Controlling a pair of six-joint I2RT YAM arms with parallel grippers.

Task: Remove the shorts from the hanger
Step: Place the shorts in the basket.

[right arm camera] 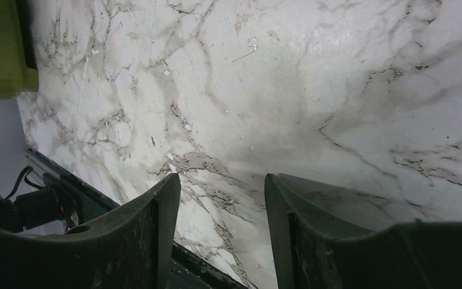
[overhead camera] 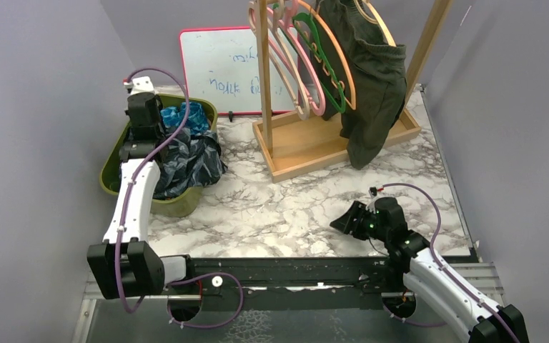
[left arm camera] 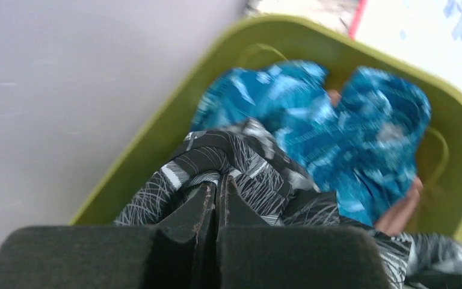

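Dark olive shorts (overhead camera: 372,78) hang from an orange hanger (overhead camera: 348,80) on the wooden rack (overhead camera: 307,146). Beside them are bare pink and green hangers (overhead camera: 314,53). Bright blue shorts (left arm camera: 337,126) and dark navy leaf-print shorts (left arm camera: 246,162) lie in the green bin (overhead camera: 179,204), and the navy pair drapes over its rim. My left gripper (left arm camera: 218,180) is over the bin, shut, with a fold of the navy shorts bunched at its tips. Low over the marble table, my right gripper (overhead camera: 339,221) stands open with nothing between its fingers (right arm camera: 162,205).
A whiteboard (overhead camera: 218,68) leans against the back wall behind the rack. Grey walls close in on both sides. The black rail (overhead camera: 293,268) runs along the table's near edge, just under the right gripper.
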